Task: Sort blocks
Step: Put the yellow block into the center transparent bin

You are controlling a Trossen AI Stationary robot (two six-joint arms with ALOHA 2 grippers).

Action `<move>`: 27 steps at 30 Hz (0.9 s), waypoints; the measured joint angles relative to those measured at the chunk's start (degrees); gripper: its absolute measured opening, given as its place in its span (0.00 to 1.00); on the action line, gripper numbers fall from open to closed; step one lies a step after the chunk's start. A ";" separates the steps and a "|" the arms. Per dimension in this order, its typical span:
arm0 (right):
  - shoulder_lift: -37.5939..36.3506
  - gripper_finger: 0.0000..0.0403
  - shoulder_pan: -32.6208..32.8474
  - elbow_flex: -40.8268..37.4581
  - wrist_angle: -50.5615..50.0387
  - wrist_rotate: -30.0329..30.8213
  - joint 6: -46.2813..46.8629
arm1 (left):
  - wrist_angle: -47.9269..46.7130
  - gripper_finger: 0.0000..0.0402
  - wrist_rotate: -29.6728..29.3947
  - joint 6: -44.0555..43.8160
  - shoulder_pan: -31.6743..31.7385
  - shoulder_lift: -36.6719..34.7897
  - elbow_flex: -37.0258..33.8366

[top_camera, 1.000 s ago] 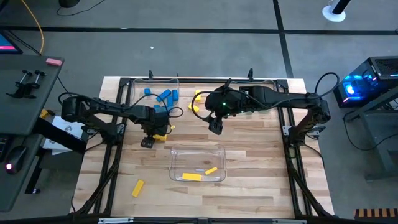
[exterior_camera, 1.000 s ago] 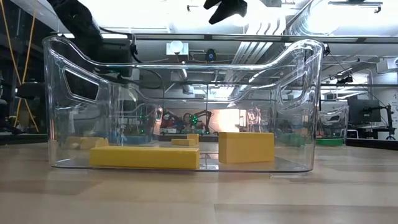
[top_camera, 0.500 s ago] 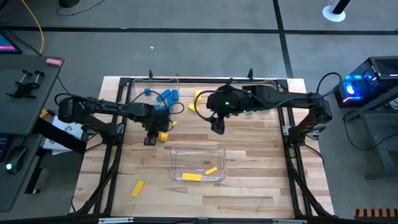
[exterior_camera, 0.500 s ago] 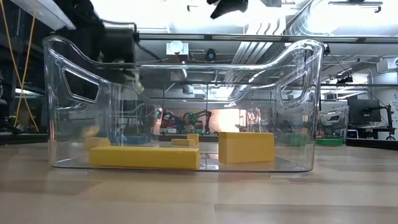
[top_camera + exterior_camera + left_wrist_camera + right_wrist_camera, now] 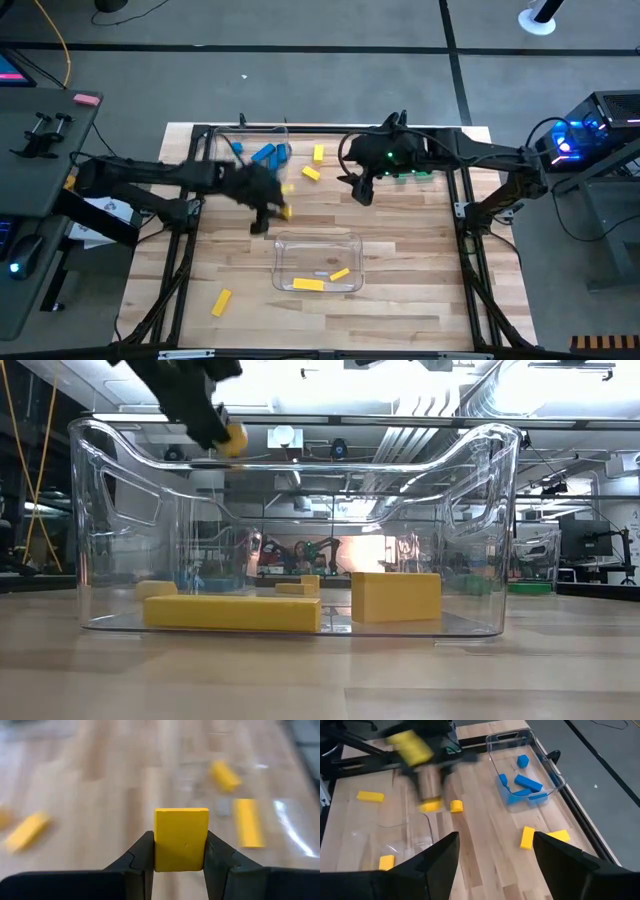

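My left gripper (image 5: 270, 213) is shut on a yellow block (image 5: 181, 839) and holds it in the air by the far left corner of the clear middle bin (image 5: 318, 262). In the low view the block (image 5: 232, 438) hangs at the height of the bin's rim. Two yellow blocks (image 5: 308, 284) (image 5: 340, 273) lie on the bin's floor. My right gripper (image 5: 362, 192) hovers open over the far middle of the table, with nothing between its fingers (image 5: 435, 865). Loose yellow blocks (image 5: 310, 173) (image 5: 318, 153) lie flat on the wood near it. My left gripper pinches the yellow block by two opposite sides (image 5: 156, 851) between its two fingers. The block's free end (image 5: 181, 815) sticks out beyond the fingertips. The block is lifted clear of the table and of the bin.
A second clear bin (image 5: 262, 152) with several blue blocks stands at the far left. Green blocks (image 5: 415, 175) lie under my right arm at the far right. One yellow block (image 5: 221, 302) lies near the table's near left corner. Bare wood lies to the right of the middle bin.
My left gripper has lifted the yellow block off the table and carried it up and toward the right, to the middle bin's far left corner. My right gripper has drawn back toward the table's far right.
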 joint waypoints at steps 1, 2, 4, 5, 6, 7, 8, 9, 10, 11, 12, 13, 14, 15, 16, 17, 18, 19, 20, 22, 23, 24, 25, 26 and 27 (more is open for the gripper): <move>0.00 0.62 -0.02 0.00 -0.03 0.00 -0.02 | 1.26 0.23 0.33 -0.32 -2.80 0.77 -0.02; 0.00 0.62 -0.03 0.00 -0.03 0.02 -0.16 | 2.39 0.23 0.57 -0.44 -5.59 1.83 -0.02; 0.00 0.62 -0.07 -0.18 0.20 0.05 -0.86 | 4.52 0.23 0.71 -0.53 -10.50 4.61 -0.10; 0.00 0.62 -0.05 -0.36 0.14 0.04 -1.05 | 5.97 0.23 0.71 -0.49 -12.64 6.33 -0.13; 0.03 0.62 -0.07 -0.40 -0.13 0.03 -1.26 | 7.59 0.24 0.39 -0.42 -14.27 7.96 -0.13; 0.07 0.62 -0.18 -0.44 -0.18 0.00 -1.33 | 9.08 0.25 -0.54 -0.40 -15.49 9.52 -0.13; 0.07 0.62 -0.29 -0.42 -0.15 0.00 -1.31 | 9.90 0.26 -1.59 -0.46 -16.37 10.89 0.06; 0.07 0.62 -0.31 -0.44 -0.11 -0.04 -1.26 | 9.83 0.28 -2.20 -0.51 -16.73 12.08 0.57; 0.07 0.62 -0.33 -0.42 -0.09 -0.04 -0.98 | 9.20 0.30 -2.06 -0.56 -16.68 13.07 1.31; 0.07 0.62 -0.33 -0.42 -0.09 -0.04 -0.98 | 8.24 0.33 -1.81 -0.65 -16.33 13.62 2.20; 0.07 0.62 -0.33 -0.44 -0.10 -0.05 -1.04 | 6.96 0.35 -1.45 -0.98 -15.90 13.87 3.20; 0.07 0.62 -0.35 -0.44 -0.11 -0.06 -1.06 | 5.55 0.38 -1.13 -0.99 -15.49 13.93 4.30; 0.07 0.62 -0.35 -0.44 -0.11 -0.06 -1.05 | 4.18 0.41 -0.99 -0.83 -15.20 13.92 5.40; 0.07 0.62 -0.35 -0.44 -0.11 -0.07 -1.05 | 2.89 0.43 -0.98 -0.30 -14.95 13.88 6.27; 0.07 0.62 -0.35 -0.44 -0.11 -0.11 -1.05 | 1.20 0.46 -0.96 0.39 -14.85 13.88 7.04; 0.07 0.62 -0.35 -0.44 -0.11 -0.21 -1.07 | -1.01 0.48 -0.93 1.18 -14.66 13.91 7.86; 0.07 0.62 -0.35 -0.44 -0.11 -0.22 -1.11 | -3.24 0.50 -0.96 1.91 -14.61 14.01 9.00; 0.07 0.62 -0.35 -0.44 -0.11 -0.23 -1.31 | -4.91 0.52 -1.15 2.70 -14.42 14.01 10.15; 0.07 0.62 -0.35 -0.44 -0.11 -0.24 -1.42 | -6.48 0.54 -1.56 3.59 -14.22 13.97 11.42; 0.07 0.62 -0.35 -0.44 -0.11 -0.24 -1.50 | -11.08 0.57 -4.61 5.79 -13.62 13.49 13.66; 0.07 0.62 -0.35 -0.44 -0.12 -0.24 -1.51 | -13.64 0.58 -7.38 5.94 -13.10 13.39 14.52; 0.07 0.62 -0.35 -0.44 -0.12 -0.24 -1.50 | -15.58 0.58 -10.13 4.82 -12.22 12.92 14.84; 0.07 0.62 -0.35 -0.44 -0.16 -0.24 -1.51 | -17.70 0.58 -12.53 2.16 -11.00 12.55 14.81; 0.07 0.62 -0.35 -0.44 -0.16 -0.24 -1.51 | -19.45 0.58 -13.94 -1.40 -9.23 12.18 14.50; 0.07 0.62 -0.35 -0.44 -0.16 -0.22 -1.49 | -20.65 0.59 -14.39 -5.89 -7.27 11.79 13.82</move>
